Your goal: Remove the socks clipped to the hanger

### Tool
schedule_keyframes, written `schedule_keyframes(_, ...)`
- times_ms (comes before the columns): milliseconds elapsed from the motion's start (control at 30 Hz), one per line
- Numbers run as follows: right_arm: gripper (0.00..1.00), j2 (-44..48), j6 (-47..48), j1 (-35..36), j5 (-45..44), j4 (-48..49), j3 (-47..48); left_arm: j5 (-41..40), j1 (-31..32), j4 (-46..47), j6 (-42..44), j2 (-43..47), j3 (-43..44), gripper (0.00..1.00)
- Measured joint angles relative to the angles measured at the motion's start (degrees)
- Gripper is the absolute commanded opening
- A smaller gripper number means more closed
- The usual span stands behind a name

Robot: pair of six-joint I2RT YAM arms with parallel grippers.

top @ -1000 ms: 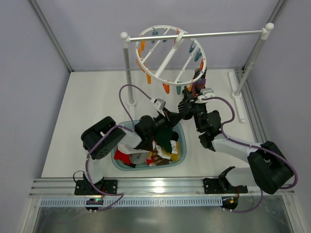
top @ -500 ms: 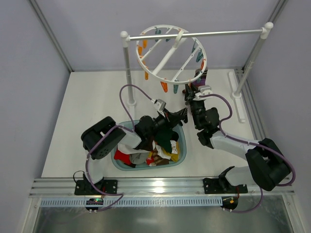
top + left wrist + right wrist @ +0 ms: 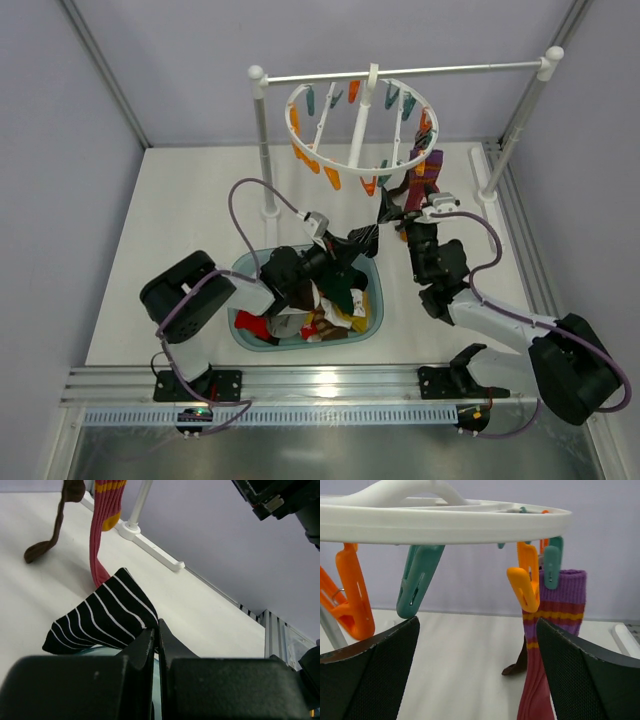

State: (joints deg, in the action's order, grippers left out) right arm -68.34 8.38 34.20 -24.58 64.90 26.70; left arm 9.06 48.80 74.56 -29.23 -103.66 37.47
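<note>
The white ring hanger (image 3: 360,132) hangs from the rail with orange and teal clips round its rim (image 3: 445,520). A purple-red striped sock (image 3: 426,172) (image 3: 552,630) is clipped at its right side, and a dark brown sock (image 3: 519,663) (image 3: 55,525) hangs behind it. My right gripper (image 3: 398,212) (image 3: 477,665) is wide open just below the rim, with nothing between its fingers. My left gripper (image 3: 354,244) (image 3: 159,626) is shut on the edge of a black sock with thin white stripes (image 3: 372,236) (image 3: 100,615), free of the hanger, over the basket's far rim.
A teal basket (image 3: 236,325) holding several socks sits between the arms. The white two-post rail stand has posts at the left (image 3: 264,150) and the right (image 3: 522,115), and a flat foot (image 3: 150,542) on the table. Grey walls enclose the workspace.
The black striped sock has come off its clip and stays in my left gripper. The tilted hanger has swung back level. My right gripper has opened wide and drawn back from the rim.
</note>
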Motion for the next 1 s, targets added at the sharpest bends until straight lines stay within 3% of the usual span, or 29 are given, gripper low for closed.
schedule_keyframes(200, 1.0, 9.84, -1.7, 0.0, -3.76, -1.01, -6.45, -0.48, 0.0, -1.64, 4.48, 12.11, -7.28, 0.0)
schedule_keyframes(433, 1.0, 14.69, -3.39, -0.02, -5.66, -2.32, -9.46, -5.03, 1.57, -21.33, 10.4, 36.65, -7.45, 0.0)
schedule_keyframes(533, 1.0, 14.19, -3.8, -0.02, -6.4, -2.99, -9.57, -9.81, 4.24, -29.33, 12.35, 43.15, -7.41, 0.0)
schedule_keyframes(767, 1.0, 14.38, -4.11, -0.02, -8.28, -3.69, -10.25, -23.17, 9.46, -40.74, 12.85, 43.43, -13.33, 0.0)
schedule_keyframes(1000, 1.0, 16.96, -3.56, -0.04, -11.54, -3.65, -12.07, -31.65, 12.2, -39.56, 8.85, 37.55, -23.34, 0.0)
